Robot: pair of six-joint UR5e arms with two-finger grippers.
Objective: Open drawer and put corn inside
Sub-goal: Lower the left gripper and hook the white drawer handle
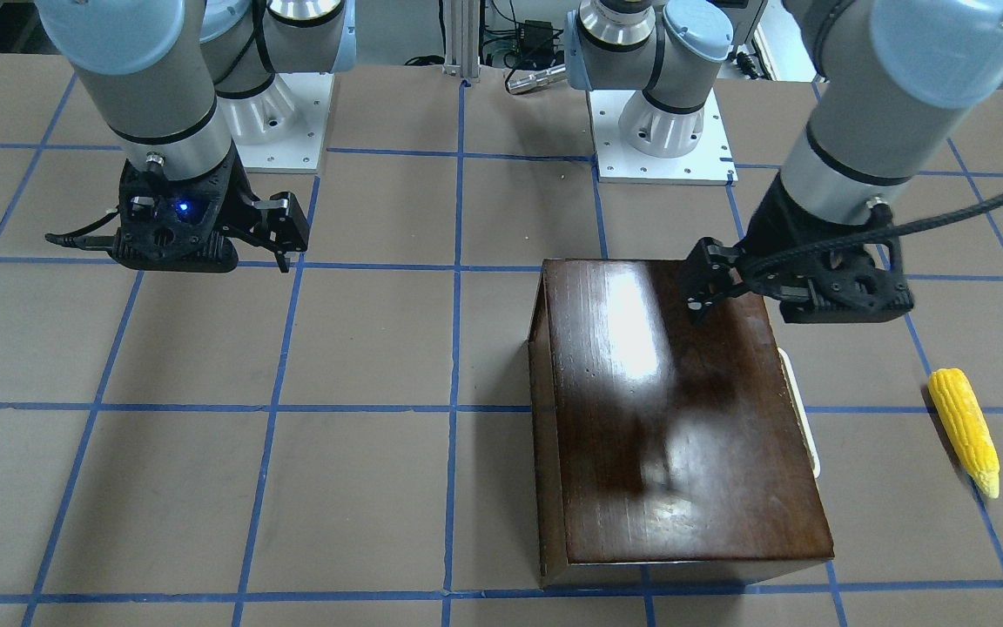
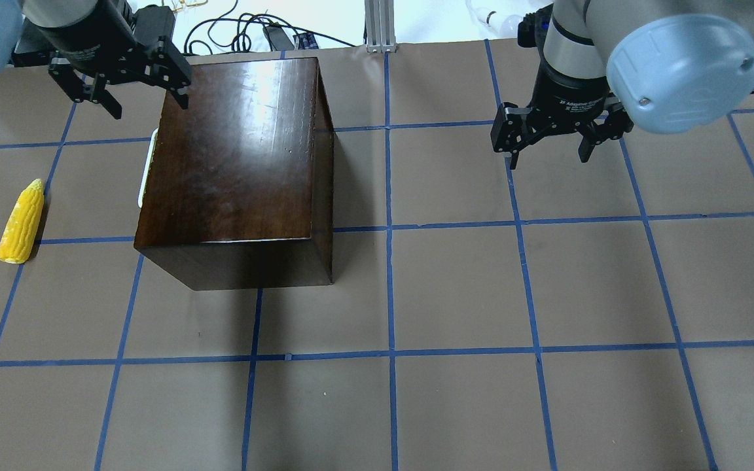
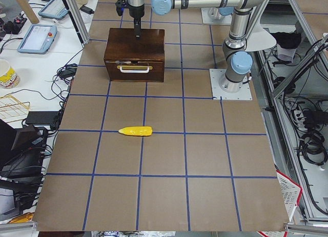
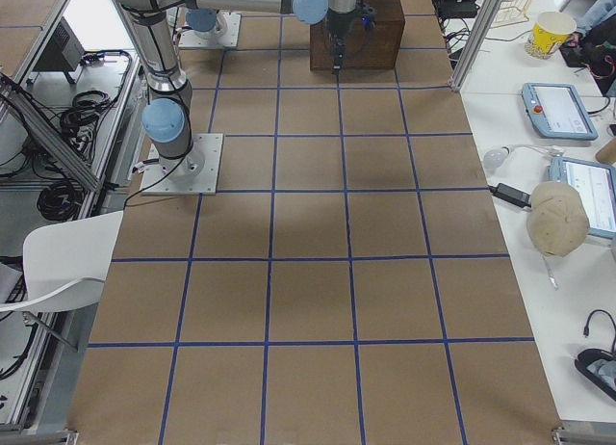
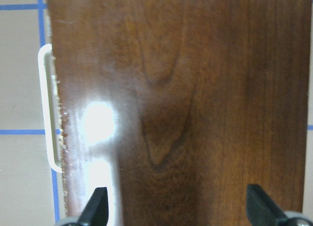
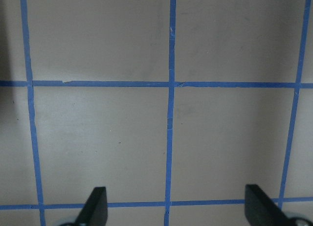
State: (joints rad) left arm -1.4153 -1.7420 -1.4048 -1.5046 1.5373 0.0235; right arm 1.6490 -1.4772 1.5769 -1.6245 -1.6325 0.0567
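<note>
The glossy dark-brown box (image 2: 239,150) stands on the table, also in the front view (image 1: 676,409). Its drawer (image 3: 134,70) is shut, and the cream handle (image 2: 146,167) faces the table's left end. The yellow corn (image 2: 21,222) lies flat on the table left of the box, apart from it, and shows in the front view (image 1: 965,431) too. My left gripper (image 2: 148,98) is open and empty, hovering over the box, with the box top and handle (image 5: 49,108) below it. My right gripper (image 2: 547,154) is open and empty above bare table, well right of the box.
The brown table carries a blue tape grid (image 2: 390,229). The two white arm base plates (image 1: 663,139) sit at the robot's edge. Cables (image 2: 246,33) lie beyond the far edge. A desk with tablets (image 3: 38,37) runs along the table's far edge.
</note>
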